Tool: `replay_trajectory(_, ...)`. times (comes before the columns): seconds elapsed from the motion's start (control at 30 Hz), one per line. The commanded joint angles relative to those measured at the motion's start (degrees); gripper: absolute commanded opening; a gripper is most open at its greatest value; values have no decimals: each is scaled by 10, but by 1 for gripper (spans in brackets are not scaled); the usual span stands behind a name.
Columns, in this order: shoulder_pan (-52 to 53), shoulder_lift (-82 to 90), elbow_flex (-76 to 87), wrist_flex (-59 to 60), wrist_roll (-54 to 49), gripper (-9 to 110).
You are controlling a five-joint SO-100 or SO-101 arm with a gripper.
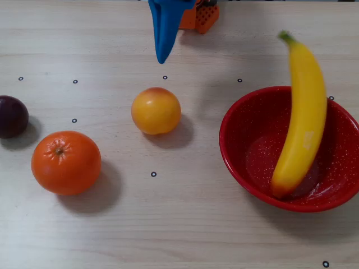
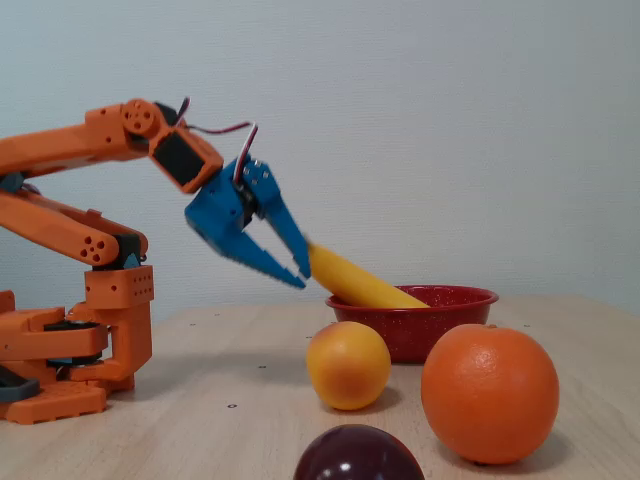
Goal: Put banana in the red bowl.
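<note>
pale wood-grain table (image 1: 185, 224), smooth curved banana (image 1: 303, 117) in speckled red bowl (image 1: 247, 168), blue gripper (image 2: 298, 276) parted, empty

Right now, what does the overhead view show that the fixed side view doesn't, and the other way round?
Only the overhead view shows the whole banana: green stem past the red bowl's far rim, blunt end down inside the bowl, plus small ring marks on the table. Only the fixed view shows the orange arm with its base, and the blue hand open, holding nothing, its fingers partly hiding the banana's upper end. Both show the bowl, banana, orange, yellow-orange fruit and dark purple fruit.
</note>
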Motion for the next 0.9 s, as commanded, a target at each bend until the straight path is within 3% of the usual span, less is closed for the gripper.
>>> replay_trajectory(0.0,6,33,-4,-13,17,0)
replay_trajectory(0.87,-85,225,241,32,169,0)
